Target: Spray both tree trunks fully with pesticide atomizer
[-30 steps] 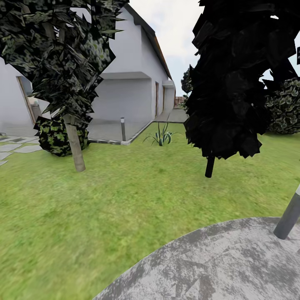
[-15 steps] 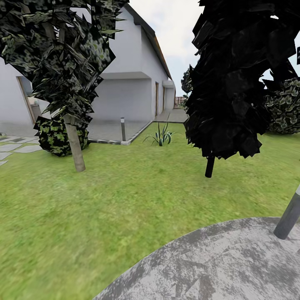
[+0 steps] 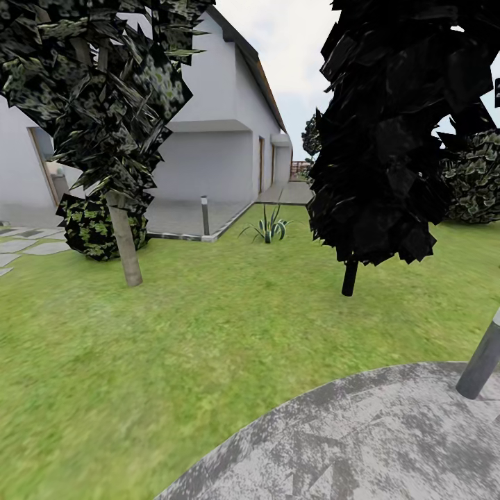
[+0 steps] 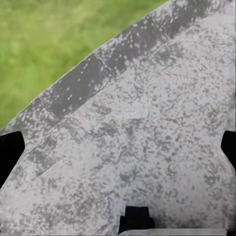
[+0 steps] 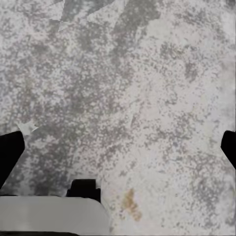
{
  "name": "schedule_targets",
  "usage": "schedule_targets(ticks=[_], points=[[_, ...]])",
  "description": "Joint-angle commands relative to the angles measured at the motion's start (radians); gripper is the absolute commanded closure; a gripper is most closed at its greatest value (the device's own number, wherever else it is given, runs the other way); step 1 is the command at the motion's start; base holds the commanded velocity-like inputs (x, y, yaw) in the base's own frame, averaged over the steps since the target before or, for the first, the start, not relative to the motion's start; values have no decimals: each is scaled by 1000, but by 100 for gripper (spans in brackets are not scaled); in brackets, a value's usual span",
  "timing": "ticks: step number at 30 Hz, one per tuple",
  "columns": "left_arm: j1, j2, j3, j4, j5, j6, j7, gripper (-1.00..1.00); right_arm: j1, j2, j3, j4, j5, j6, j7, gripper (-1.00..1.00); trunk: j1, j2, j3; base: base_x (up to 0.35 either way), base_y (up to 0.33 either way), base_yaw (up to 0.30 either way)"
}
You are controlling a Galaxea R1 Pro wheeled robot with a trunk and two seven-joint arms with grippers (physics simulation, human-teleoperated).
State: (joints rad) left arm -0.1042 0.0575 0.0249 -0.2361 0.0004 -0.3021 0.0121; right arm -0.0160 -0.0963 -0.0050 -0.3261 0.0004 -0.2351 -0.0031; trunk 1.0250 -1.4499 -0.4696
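Note:
One tree with jagged dark green foliage (image 3: 104, 90) stands at the left of the head view on a pale grey-beige trunk (image 3: 126, 242) rising from the green lawn (image 3: 173, 347). The pesticide atomizer is out of view. In the left wrist view my left gripper (image 4: 118, 150) hangs open over mottled grey paving, its dark fingers (image 4: 9, 155) far apart at the frame's sides, with grass beyond the stone's curved edge. My right gripper (image 5: 118, 150) is likewise open over the same grey stone, nothing between its fingers (image 5: 9, 152).
A round grey paved patch (image 3: 361, 437) lies close in front, with a slanted grey post (image 3: 480, 361) at its right. A black-leaved tree on a thin black trunk (image 3: 349, 276) stands right of centre. Behind are a white house (image 3: 208, 139), a bush (image 3: 94, 226), a short lamp post (image 3: 205, 214), a spiky plant (image 3: 269, 226) and stepping stones (image 3: 28, 244).

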Motion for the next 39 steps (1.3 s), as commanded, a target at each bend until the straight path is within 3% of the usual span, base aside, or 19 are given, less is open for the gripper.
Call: schedule_targets(ticks=[1, 6, 10, 15, 18, 30, 35, 39], points=[[-10, -1, 1, -16, 1, -1, 0, -100, 1, -2, -1, -85, 0, -7, 0, -100, 0, 0, 0, 0, 0, 0], [-91, -4, 1, -33, 1, 0, 0, -100, -1, -3, -1, -235, 0, -55, 0, -100, 0, 0, 0, 0, 0, 0], [-128, 5, 5, -33, 0, 0, 0, -100, -1, 0, 0, -266, 1, -117, 0, -100, 0, 0, 0, 0, 0, 0], [-125, 39, 10, -22, 4, -29, 0, -100, -1, -2, 2, -214, 4, -139, 3, -100, 0, 0, 0, 0, 0, 0], [-123, 44, 21, -10, 13, -40, -1, -100, -1, -3, 4, -198, 9, -141, 4, -100, 0, 0, 0, 0, 0, 0], [-121, 44, 32, 0, 20, -56, 0, -100, -1, -3, -1, -195, 9, -150, -49, -100, 0, 0, -1, -23, 0, 188], [-123, 40, 88, 4, 20, -78, 0, -100, -1, 0, -1, -193, 6, -150, -60, -100, 0, 0, -3, -265, 0, 275], [-123, 39, 103, 4, 20, -81, 0, -100, -1, 2, -1, -191, 5, -149, -61, -100, 0, 0, -5, -270, -83, 276]])
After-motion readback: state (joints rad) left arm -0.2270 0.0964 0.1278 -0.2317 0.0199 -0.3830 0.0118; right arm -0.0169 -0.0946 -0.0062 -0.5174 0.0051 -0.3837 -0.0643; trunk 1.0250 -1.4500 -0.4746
